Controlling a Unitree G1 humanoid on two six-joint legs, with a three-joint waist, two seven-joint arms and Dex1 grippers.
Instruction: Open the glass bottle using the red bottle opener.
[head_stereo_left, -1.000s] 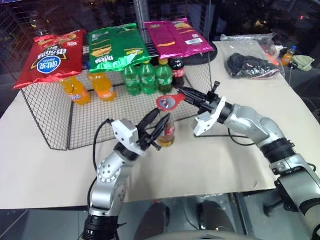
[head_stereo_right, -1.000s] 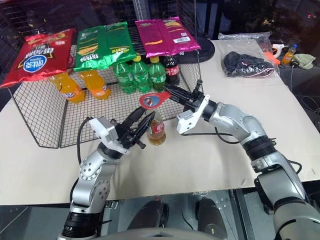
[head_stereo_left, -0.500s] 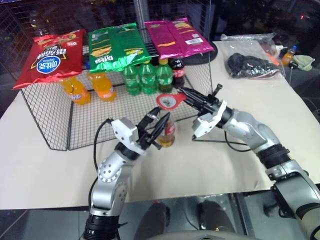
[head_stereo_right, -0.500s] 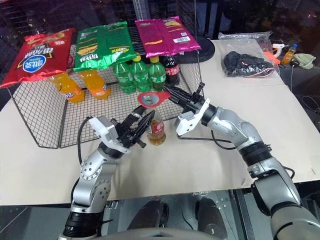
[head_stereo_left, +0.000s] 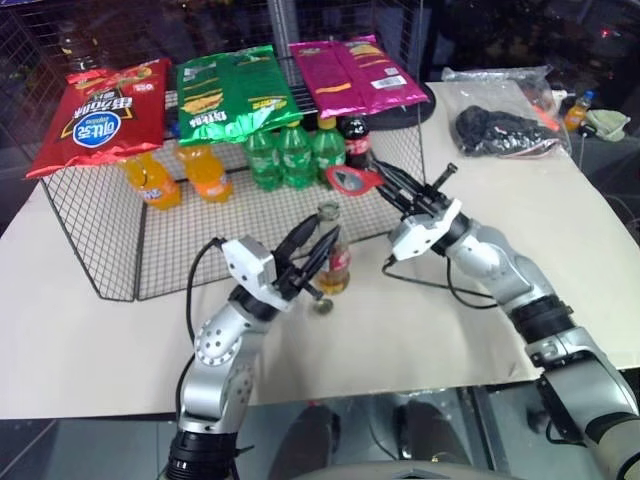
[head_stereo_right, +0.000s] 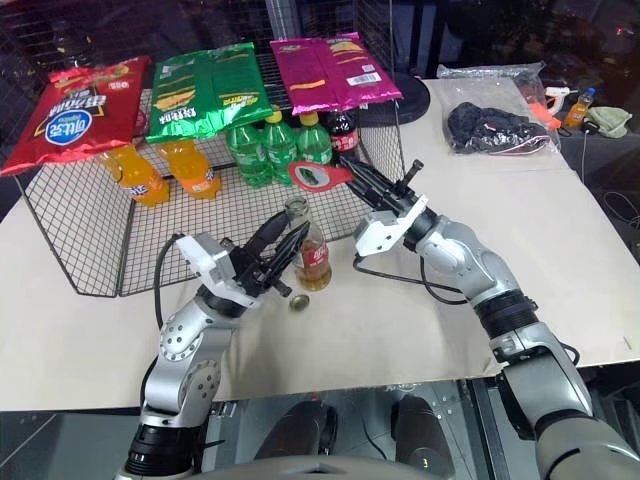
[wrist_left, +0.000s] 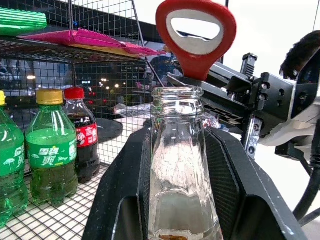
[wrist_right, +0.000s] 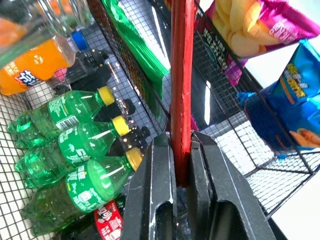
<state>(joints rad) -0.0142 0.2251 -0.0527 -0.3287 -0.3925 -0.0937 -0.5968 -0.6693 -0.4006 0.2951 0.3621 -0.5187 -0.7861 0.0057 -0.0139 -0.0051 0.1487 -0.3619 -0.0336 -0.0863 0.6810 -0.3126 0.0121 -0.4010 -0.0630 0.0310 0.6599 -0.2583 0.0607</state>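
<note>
Glass bottle (head_stereo_right: 311, 255) stands mid-desk before the wire rack (head_stereo_right: 80, 240), mouth now bare; the crown cap (head_stereo_right: 299, 302) has dropped beside its base. Left gripper (head_stereo_right: 283, 243) still holds the bottle. Right gripper (head_stereo_right: 372, 186), clamped on the red bottle opener (head_stereo_right: 320, 176), has lifted away rackward. Opening looks done.

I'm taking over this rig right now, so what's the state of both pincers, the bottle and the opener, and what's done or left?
Left pincer: fingers on either side of the glass bottle, which stands upright on the table in front of the wire rack.
Right pincer: shut on the handle of the red opener, held above and behind the bottle's mouth, clear of it.
Done: the cap is off and lies on the table beside the bottle; the mouth is bare.
Left: probably only setting down the opener and letting go of the bottle.
</note>
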